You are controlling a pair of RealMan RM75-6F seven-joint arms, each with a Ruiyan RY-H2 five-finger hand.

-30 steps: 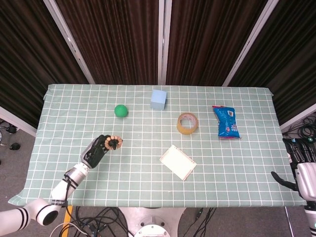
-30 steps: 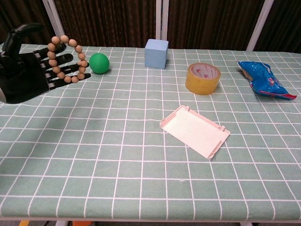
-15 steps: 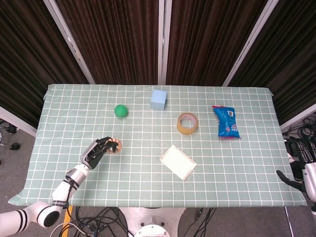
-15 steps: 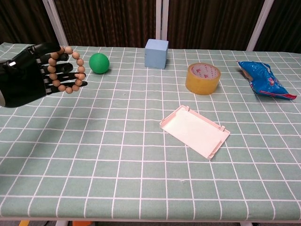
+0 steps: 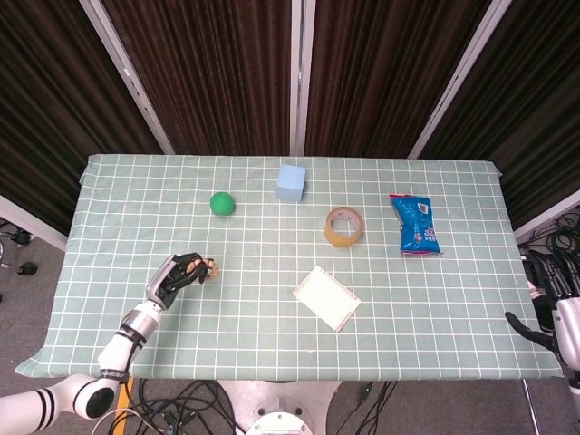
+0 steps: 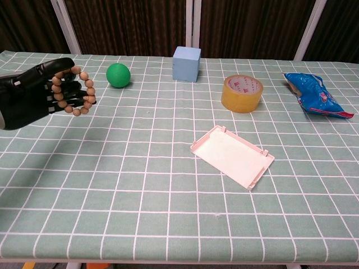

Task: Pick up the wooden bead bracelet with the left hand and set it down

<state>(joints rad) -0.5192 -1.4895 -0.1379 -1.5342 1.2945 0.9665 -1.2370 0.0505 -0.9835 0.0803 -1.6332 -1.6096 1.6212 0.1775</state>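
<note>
Bracelet [image 6: 72, 91] in left robot hand [image 6: 33, 93]

We're looking down on a table [image 5: 435, 308] under a green checked cloth [image 5: 272, 326], dark brown curtains [image 5: 217, 72] with pale slanted frame bars [image 5: 127, 68] behind, grey floor [image 5: 41, 263] and tangled cables [image 5: 195, 399] below.

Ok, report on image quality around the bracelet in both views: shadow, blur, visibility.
Chest view: wooden bead bracelet sharp and evenly lit, left hand casting a soft shadow on the table. Head view: bracelet tiny, mostly hidden by the fingers; no glare.
</note>
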